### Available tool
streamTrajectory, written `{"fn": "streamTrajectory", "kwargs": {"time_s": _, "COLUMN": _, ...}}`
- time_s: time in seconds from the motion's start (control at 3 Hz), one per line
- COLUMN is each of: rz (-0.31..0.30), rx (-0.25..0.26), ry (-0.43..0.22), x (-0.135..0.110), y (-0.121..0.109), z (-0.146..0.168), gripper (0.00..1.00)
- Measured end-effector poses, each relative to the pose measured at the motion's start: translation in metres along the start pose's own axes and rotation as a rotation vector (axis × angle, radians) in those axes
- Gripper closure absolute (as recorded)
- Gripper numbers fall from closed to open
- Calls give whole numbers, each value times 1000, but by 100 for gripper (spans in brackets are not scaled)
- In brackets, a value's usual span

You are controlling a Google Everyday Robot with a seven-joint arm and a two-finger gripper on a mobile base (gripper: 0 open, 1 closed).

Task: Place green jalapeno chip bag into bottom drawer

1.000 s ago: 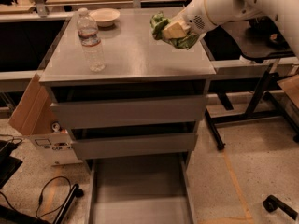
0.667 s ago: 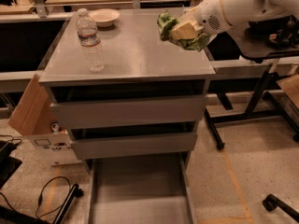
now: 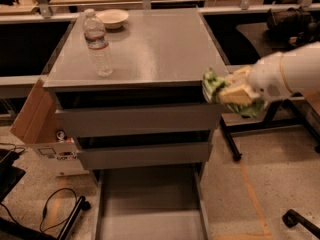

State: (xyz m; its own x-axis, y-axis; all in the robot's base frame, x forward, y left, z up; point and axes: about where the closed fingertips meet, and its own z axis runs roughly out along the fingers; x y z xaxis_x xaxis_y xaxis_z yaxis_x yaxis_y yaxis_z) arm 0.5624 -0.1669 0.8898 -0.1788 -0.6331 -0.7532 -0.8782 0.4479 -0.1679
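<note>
Green chip bag (image 3: 212, 83) is clamped in the closed gripper (image 3: 229, 92) just beside the front right corner of the table top (image 3: 150, 49), probably kept outside the edge so it can descend freely to the open bottom drawer (image 3: 150, 209).

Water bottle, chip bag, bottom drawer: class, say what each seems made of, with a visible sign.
The water bottle looks like clear plastic: the cabinet top shows through it. The green jalapeno chip bag seems thin glossy film: it crumples in the end effector, held beside the cabinet top's right edge. The bottom drawer looks like matte grey metal: flat floor, thin straight walls.
</note>
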Motion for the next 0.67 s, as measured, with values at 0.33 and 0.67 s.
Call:
{"fn": "streamTrajectory", "kwargs": {"time_s": 0.33, "rz": 108, "rx": -90, "ry": 111, "x": 95, "y": 54, "z": 35, "gripper": 100}}
{"fn": "streamTrajectory", "kwargs": {"time_s": 0.67, "rz": 108, "rx": -81, "ry": 114, "x": 92, "y": 50, "z": 40, "gripper": 100}}
